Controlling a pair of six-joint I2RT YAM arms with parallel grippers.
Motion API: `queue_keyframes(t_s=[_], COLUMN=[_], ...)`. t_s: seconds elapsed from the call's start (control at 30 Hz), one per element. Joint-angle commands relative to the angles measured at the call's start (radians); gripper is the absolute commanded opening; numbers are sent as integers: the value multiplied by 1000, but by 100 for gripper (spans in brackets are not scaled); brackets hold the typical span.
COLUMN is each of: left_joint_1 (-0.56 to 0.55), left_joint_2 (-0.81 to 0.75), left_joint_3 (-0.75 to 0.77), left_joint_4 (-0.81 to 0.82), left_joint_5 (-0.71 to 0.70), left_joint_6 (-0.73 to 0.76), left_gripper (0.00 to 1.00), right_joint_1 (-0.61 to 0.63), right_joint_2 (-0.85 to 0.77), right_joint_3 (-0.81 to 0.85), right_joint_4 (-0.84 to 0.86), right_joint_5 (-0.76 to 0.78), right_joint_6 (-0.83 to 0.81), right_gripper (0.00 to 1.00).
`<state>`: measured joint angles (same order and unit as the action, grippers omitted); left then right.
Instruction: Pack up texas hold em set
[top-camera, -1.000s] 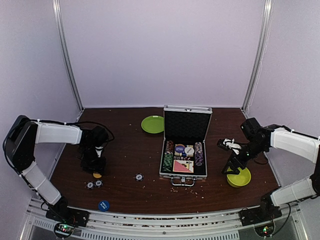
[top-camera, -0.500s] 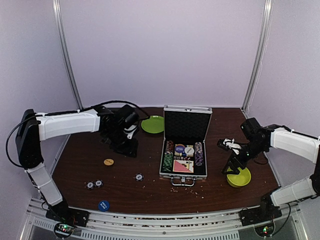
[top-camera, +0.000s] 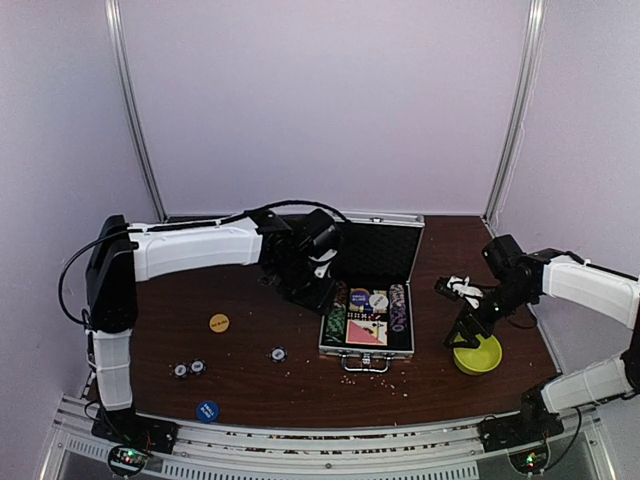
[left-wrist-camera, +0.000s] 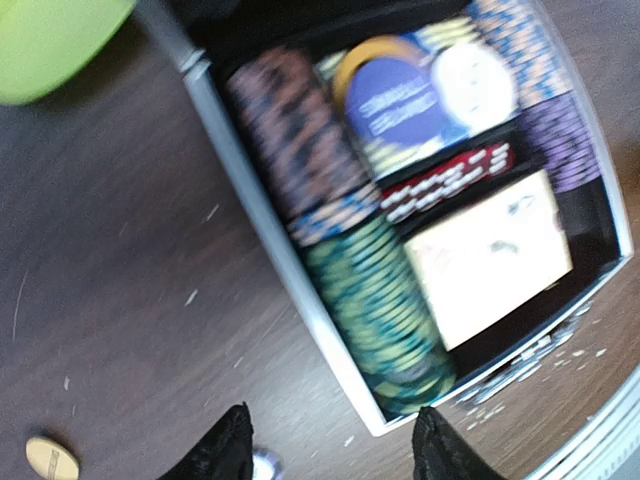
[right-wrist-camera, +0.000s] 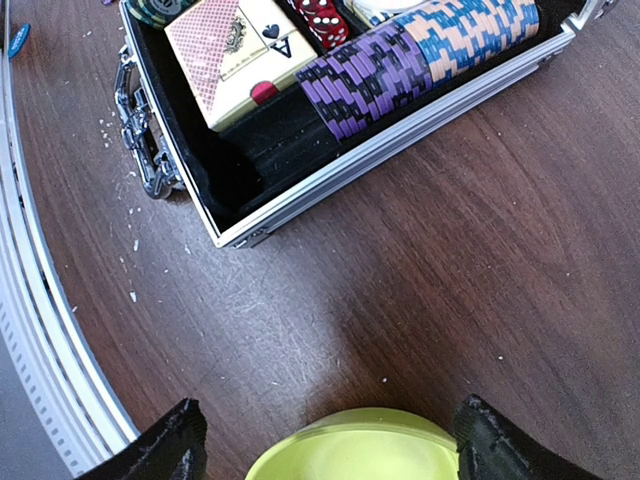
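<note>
The silver case (top-camera: 343, 352) stands open mid-table with its lid up. It holds green chips (left-wrist-camera: 385, 320), dark chips (left-wrist-camera: 295, 140), purple chips (right-wrist-camera: 365, 80), a card deck (right-wrist-camera: 235, 50), a blue disc (left-wrist-camera: 395, 100) and a white disc (left-wrist-camera: 470, 75). My left gripper (top-camera: 318, 295) is open and empty, above the case's left edge (left-wrist-camera: 335, 445). My right gripper (top-camera: 462, 335) is open and empty, over the yellow-green bowl's rim (right-wrist-camera: 335, 445). An orange disc (top-camera: 219, 322), a blue disc (top-camera: 207, 410) and loose chips (top-camera: 188, 369) (top-camera: 278, 353) lie on the table.
The yellow-green bowl (top-camera: 477, 353) stands right of the case, under my right gripper. The flat green plate (left-wrist-camera: 50, 35) lies behind the case's left side, hidden by my left arm in the top view. Crumbs dot the brown table. A metal rail (top-camera: 330, 440) runs along the near edge.
My left arm swung from the table's left side across to the case's left edge. The orange disc now lies slightly further right and back, uncovered. My right arm has not moved.
</note>
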<state>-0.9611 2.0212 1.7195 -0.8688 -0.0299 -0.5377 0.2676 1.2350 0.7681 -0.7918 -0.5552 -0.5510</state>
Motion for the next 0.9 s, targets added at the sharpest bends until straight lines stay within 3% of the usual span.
queue_keyframes(t_s=[0.0, 0.17, 0.27, 0.57, 0.87], left_joint_1=[52, 212, 304, 470, 497], left_joint_2=[-161, -331, -372, -308, -198], left_joint_3=[-188, -478, -562, -590, -543], left_joint_4=[-43, -11, -15, -3, 16], left_joint_5=[-98, -86, -75, -10, 56], left_joint_6=[-17, -59, -34, 78, 136], left_gripper=[65, 71, 72, 76, 74], right_joint_1=[-5, -5, -5, -5, -5], right_joint_2=[-6, 1, 0, 6, 7], right_joint_3=[24, 25, 23, 21, 20], right_joint_4=[-3, -3, -1, 1, 2], right_joint_5=[5, 8, 10, 17, 23], right_joint_6=[-4, -5, -3, -1, -1], right_gripper=[86, 86, 86, 86, 86])
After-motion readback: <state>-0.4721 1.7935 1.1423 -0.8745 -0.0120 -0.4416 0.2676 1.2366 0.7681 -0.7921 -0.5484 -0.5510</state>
